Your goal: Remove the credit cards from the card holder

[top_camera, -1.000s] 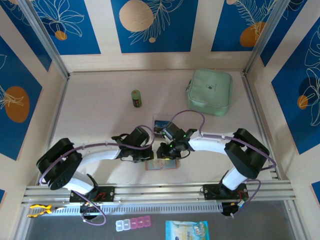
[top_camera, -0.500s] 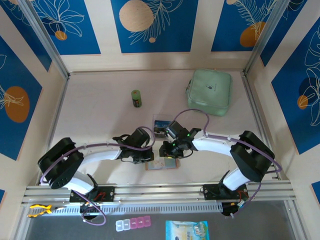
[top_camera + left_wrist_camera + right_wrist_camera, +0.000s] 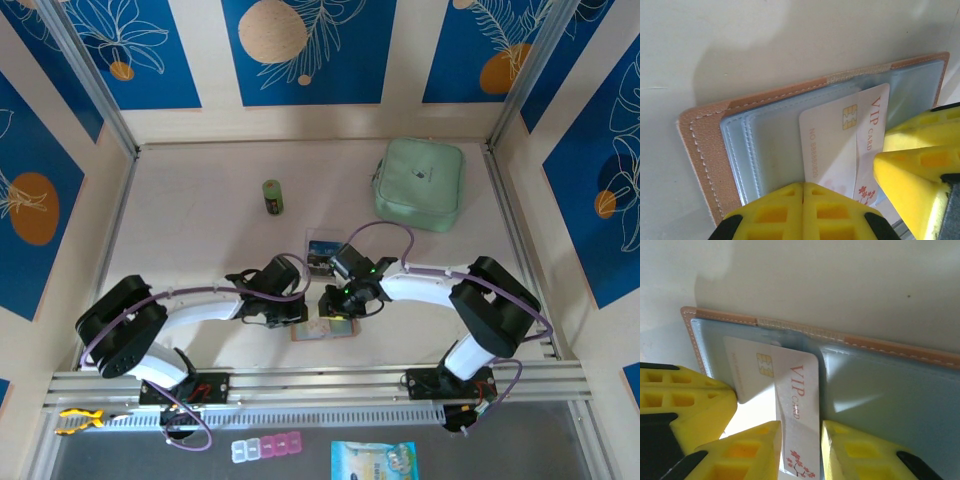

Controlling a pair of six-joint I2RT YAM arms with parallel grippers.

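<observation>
Right end effector (image 3: 799, 442) flanking card (image 3: 794, 382) on holder (image 3: 890, 348).

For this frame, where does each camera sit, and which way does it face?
Top external: above and behind the bases, looking down on the table; both arms show, left gripper and right gripper meeting over the card holder.
Left wrist: on the left arm, looking along its shut yellow fingers at the open card holder.
Right wrist: on the right arm, facing the holder from the opposite side, its fingers flanking the VIP card.
Shared: both wrist views show the VIP card partly out of its pocket.
</observation>
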